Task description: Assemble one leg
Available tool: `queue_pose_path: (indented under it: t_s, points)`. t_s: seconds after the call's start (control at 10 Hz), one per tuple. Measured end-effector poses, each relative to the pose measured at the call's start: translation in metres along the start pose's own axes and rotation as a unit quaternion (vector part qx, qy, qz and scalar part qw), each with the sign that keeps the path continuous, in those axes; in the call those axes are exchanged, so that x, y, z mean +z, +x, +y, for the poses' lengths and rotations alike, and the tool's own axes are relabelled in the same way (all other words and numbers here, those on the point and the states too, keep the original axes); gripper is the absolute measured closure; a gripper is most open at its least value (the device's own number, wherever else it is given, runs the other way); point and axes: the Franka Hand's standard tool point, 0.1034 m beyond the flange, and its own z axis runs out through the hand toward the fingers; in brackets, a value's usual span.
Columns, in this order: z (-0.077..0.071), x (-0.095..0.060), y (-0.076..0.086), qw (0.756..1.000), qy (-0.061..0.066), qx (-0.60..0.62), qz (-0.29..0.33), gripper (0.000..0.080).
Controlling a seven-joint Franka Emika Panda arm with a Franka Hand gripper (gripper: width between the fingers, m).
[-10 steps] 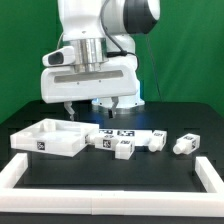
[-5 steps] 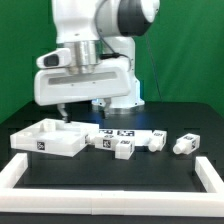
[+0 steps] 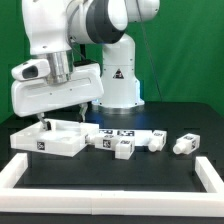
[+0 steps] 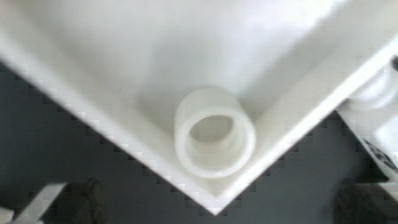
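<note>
The jaws hung spread and empty over the tray (image 3: 62, 148) at the frame's left, probably to grip its rim first, while the leg (image 3: 123, 149) lay untouched on the surface (image 3: 110, 172) at lower centre, among others alike.

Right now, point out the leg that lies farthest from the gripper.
The leg alone at the exterior view's far right; the other legs cluster nearer the tray, over which the gripper hangs.
</note>
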Motion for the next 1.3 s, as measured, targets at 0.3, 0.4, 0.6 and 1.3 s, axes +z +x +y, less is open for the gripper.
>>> queue_pose_path:
  t_s: [0.3,0.4,0.6,1.3]
  points:
    - [0.026,0.004,-0.015,0.990,-0.035,-0.136,0.001,0.0150]
    - [0.034,0.004,-0.017,0.981,-0.040,-0.191,-0.010,0.0150]
    - [0.039,0.010,-0.008,0.948,-0.044,-0.313,-0.041,0.0150]
    - [0.046,0.029,-0.029,0.916,-0.036,-0.394,-0.062,0.0150]
